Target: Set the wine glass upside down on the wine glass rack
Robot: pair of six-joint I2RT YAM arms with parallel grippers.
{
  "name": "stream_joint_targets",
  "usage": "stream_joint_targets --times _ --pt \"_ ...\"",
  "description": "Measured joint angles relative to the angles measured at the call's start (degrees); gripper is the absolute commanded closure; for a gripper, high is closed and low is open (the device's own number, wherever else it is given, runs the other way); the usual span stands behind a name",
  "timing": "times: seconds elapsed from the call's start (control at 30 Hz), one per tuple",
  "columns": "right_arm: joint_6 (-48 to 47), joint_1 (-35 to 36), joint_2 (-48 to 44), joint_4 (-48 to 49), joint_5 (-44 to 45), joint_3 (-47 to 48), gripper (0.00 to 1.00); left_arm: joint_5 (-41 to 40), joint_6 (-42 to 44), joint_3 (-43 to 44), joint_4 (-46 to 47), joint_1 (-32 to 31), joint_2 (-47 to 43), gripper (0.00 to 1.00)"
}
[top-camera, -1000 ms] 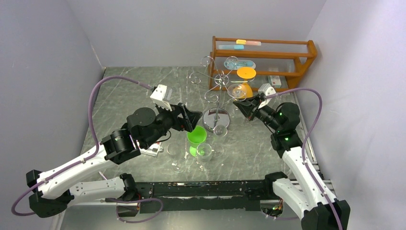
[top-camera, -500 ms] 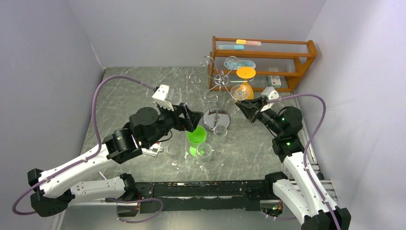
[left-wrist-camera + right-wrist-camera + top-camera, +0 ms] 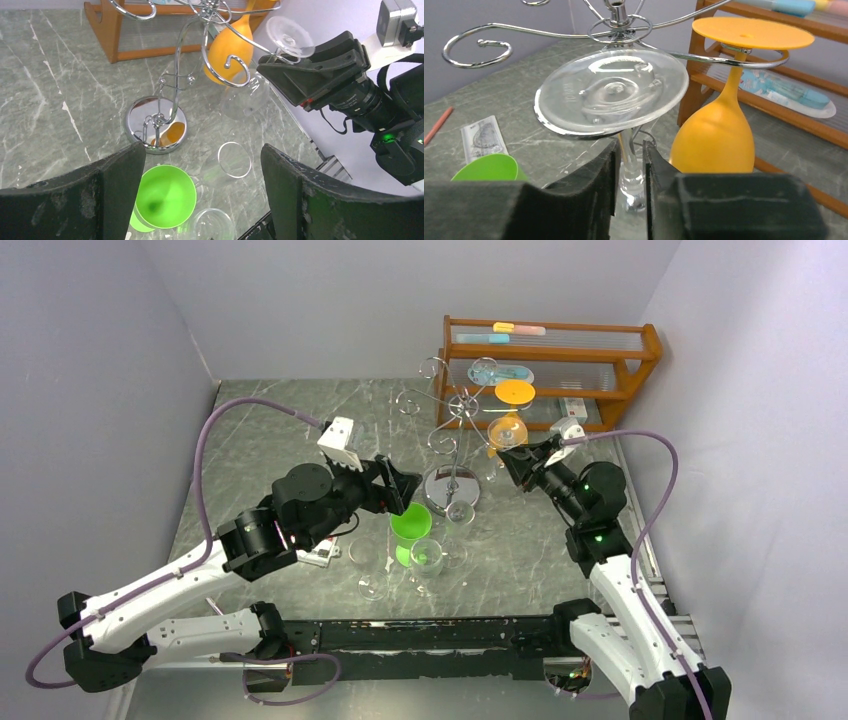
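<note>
The glass [image 3: 244, 95] hangs bowl-down at the right side of the rack [image 3: 450, 445], well above the bench [image 3: 260, 440]. Its clear foot [image 3: 611, 92] is uppermost and lies over one of the curled chrome arms, just beside an orange glass [image 3: 714, 135] that hangs upside down on the next arm. The right hand [image 3: 630, 200] is letting go of the stem [image 3: 630, 172], just under the foot. The pads [image 3: 606, 185] sit to either side, and they are easing apart, so I read this as a release, though whether they still touch the glass cannot be told. The left hand [image 3: 200, 165] is spread wide and holds nothing; it hovers over a green cup [image 3: 162, 195] near the rack's disc base. The glass looks light, rigid and brittle, and smooth enough to slip, so the stem is the right place to take it: narrow, strong for its size, and clear of the thin bowl. The foot is the only part that can bear on the wire, so the stem probably has to be fully inside the slot before the fingers come away. The chief risks seem to be a knock against the orange glass and a foot that catches on only one side of the arm and tips out. Whether the foot rests evenly on both wires is hidden beneath it.
</note>
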Motion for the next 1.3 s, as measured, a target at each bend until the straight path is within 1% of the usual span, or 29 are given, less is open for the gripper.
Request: stream_joint_targets --times 0.17,0.3,0.47,0.67,0.97,1.03,1.17,1.3 --pt "1.29 0.0 -0.17 -0.55 0.81 0.0 0.5 -1.18 0.0 1.05 -2.16 0.0 0.79 0.11" --pt "2.38 0.0 -2.38 -1.11 2.19 0.0 0.42 -2.21 0.13 1.68 -3.21 0.0 1.03 0.11" --pt "2.99 0.0 -5.46 -3.69 4.59 0.2 0.41 -4.28 0.76 3.3 -4.72 0.0 1.18 0.11" --pt "6.84 0.0 -8.11 -8.39 6.78 0.83 0.41 -5.81 0.9 3.5 -5.35 0.0 0.42 0.11" --pt "15.5 0.0 -20.5 -21.55 10.27 1.11 0.38 -9.11 2.78 3.54 -5.53 0.0 -1.07 0.1" --pt "17.35 0.0 -21.97 -25.07 11.3 2.4 0.38 -10.27 3.54 3.67 -5.64 0.0 -1.07 0.1" --pt "20.46 0.0 -21.16 -32.44 12.09 7.61 0.37 -13.84 5.55 4.31 -5.6 0.0 -0.94 0.09" --pt "21.35 0.0 -15.82 -38.64 9.88 13.27 0.37 -17.94 7.8 7.04 -5.7 0.0 0.98 0.08"
